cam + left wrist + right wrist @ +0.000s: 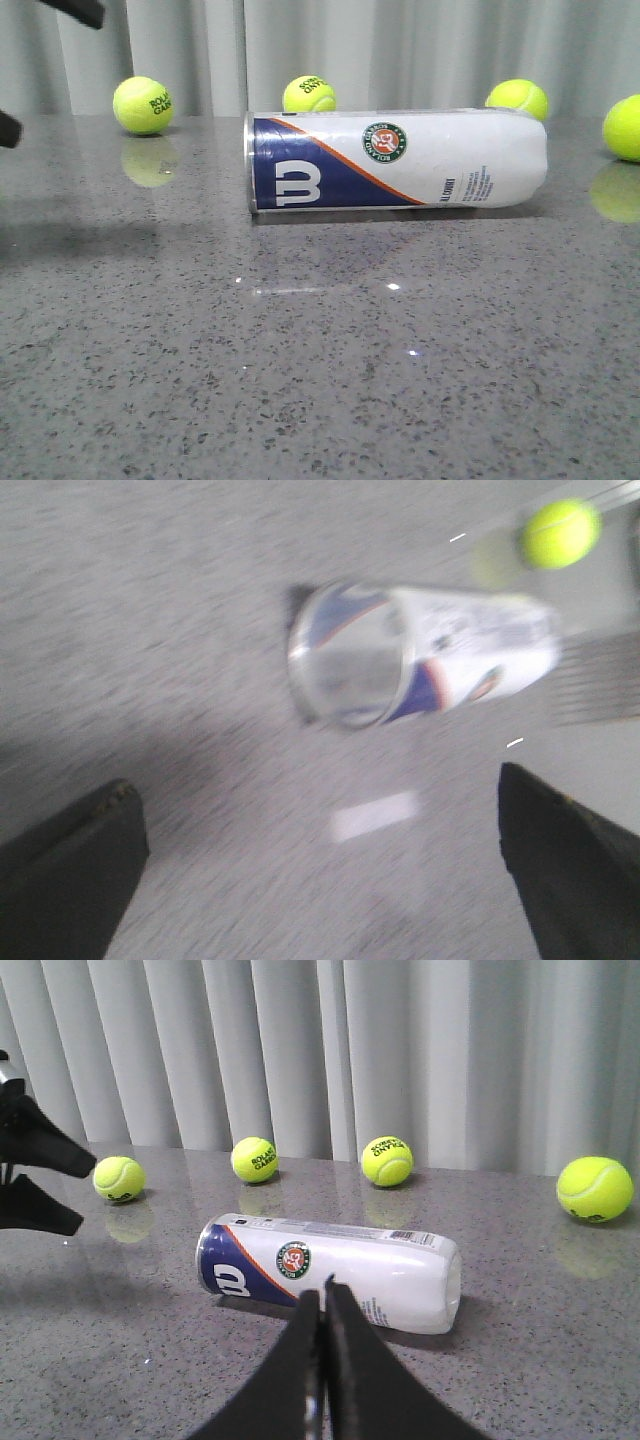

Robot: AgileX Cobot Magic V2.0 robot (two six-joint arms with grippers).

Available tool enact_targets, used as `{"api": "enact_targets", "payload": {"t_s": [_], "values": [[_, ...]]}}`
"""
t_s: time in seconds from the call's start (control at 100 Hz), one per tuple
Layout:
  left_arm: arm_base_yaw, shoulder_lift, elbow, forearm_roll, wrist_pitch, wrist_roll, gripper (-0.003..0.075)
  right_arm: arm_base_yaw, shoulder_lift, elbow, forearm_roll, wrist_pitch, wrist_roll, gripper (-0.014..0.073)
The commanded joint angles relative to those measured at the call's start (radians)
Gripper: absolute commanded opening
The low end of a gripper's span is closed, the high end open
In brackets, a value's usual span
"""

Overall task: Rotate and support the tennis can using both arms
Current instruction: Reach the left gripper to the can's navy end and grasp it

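While can [400, 160] lies flat on counter [320, 380], untouched, w/ L hand [320, 865] spread wide nr its clear end and R hand [322, 1360] pinched together empty: barely begun, gripping, rotating, supporting all left.

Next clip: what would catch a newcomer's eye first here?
The tennis can lies on its side mid-table, navy end toward the robot's left. Four yellow tennis balls are strung along the curtain behind it. The left gripper hangs open beyond the navy end, and the right gripper points shut at the can's side; neither touches it.
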Motion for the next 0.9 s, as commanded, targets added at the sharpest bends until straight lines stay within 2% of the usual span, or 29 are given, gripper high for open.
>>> {"api": "enact_targets", "payload": {"t_s": [0.0, 0.17, 0.35, 0.55, 0.62, 0.71, 0.89], "values": [[-0.049, 0.043, -0.036, -0.267, -0.027, 0.125, 0.0644, -0.006, 0.014, -0.023, 0.003, -0.082, -0.007, -0.0069], [-0.160, 0.193, -0.098, -0.422, -0.044, 0.219, 0.0640, -0.006, 0.014, -0.023, 0.003, -0.082, -0.007, -0.0069], [-0.242, 0.341, -0.205, -0.453, -0.032, 0.221, 0.0640, -0.006, 0.014, -0.023, 0.003, -0.082, -0.007, -0.0069], [-0.316, 0.461, -0.303, -0.533, 0.043, 0.249, 0.0638, -0.006, 0.014, -0.023, 0.003, -0.082, -0.007, -0.0069], [-0.330, 0.493, -0.331, -0.539, 0.082, 0.251, 0.0615, -0.006, 0.014, -0.023, 0.003, -0.082, -0.007, -0.0069], [-0.336, 0.519, -0.351, -0.545, 0.121, 0.253, 0.0520, -0.006, 0.014, -0.023, 0.003, -0.082, -0.007, -0.0069], [-0.337, 0.525, -0.350, -0.580, 0.130, 0.270, 0.0226, -0.006, 0.014, -0.023, 0.003, -0.082, -0.007, -0.0069]]}}
